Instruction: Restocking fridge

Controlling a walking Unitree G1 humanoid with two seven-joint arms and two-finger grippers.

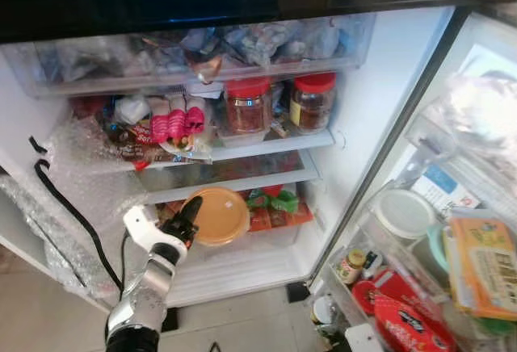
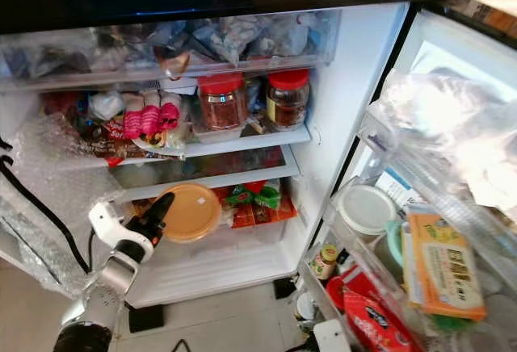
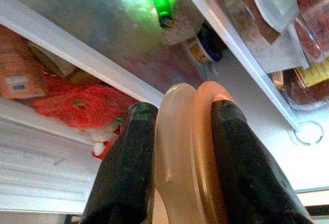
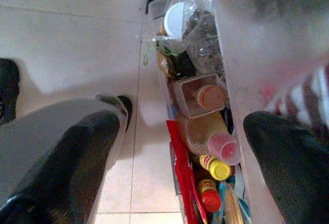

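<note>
The fridge stands open before me. My left gripper [image 1: 190, 221] is shut on the rim of a round container with an orange lid [image 1: 218, 215], held on edge at the front of the lower shelf [image 1: 234, 184]. In the left wrist view the two black fingers [image 3: 128, 167] clamp the container's pale body and orange lid [image 3: 187, 152] between them. Red and green packets [image 1: 275, 203] lie on that shelf just behind the container. My right gripper [image 4: 183, 118] hangs open with nothing in it, over the door's bottom rack of small bottles [image 4: 216, 154] and the tiled floor [image 4: 61, 39].
Two red-lidded jars [image 1: 248, 106] and pink packets [image 1: 174, 122] fill the shelf above. A clear drawer [image 1: 194, 53] sits at the top. The open door on the right holds a white-lidded tub [image 1: 404, 212], a yellow box [image 1: 483, 267] and red packets [image 1: 408, 320]. A black cable [image 1: 73, 215] hangs at left.
</note>
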